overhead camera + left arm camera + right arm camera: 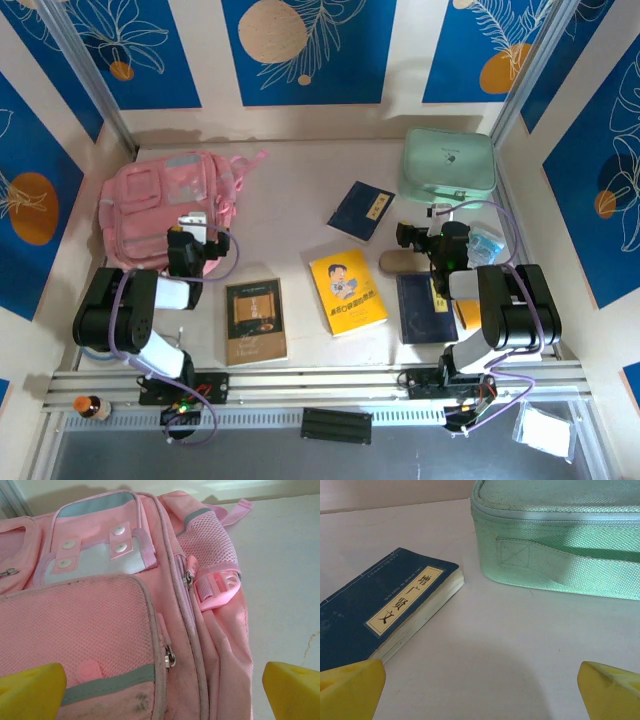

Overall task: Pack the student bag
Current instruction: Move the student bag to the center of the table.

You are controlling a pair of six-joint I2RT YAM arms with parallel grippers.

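The left jaws stand wide open and hold nothing, their yellow fingertips spread at the lower corners of the left wrist view. Between and just beyond them lies the student bag, a soft pink backpack flat on its back with its front pockets facing up. One fingertip hangs over the mesh front pocket, the other over the bare surface beside the bag's side; I see no contact. The zipper pulls suggest the pockets are zipped closed. The bag probably needs opening before anything goes in, which would explain why this arm is poised over the zips.

The right jaws are also wide open and empty, hanging over bare surface. Just ahead of them lies a dark blue book with a cream title label. Beyond it stands a mint green case with a webbing handle. The two are near each other but apart.

From above, the bag sits at the far left of the surface, close to the left arm and well apart from the right arm. A yellow book and a brown book lie flat between the arms, spread singly, seemingly so each can be lifted in turn. Packing looks not yet begun.
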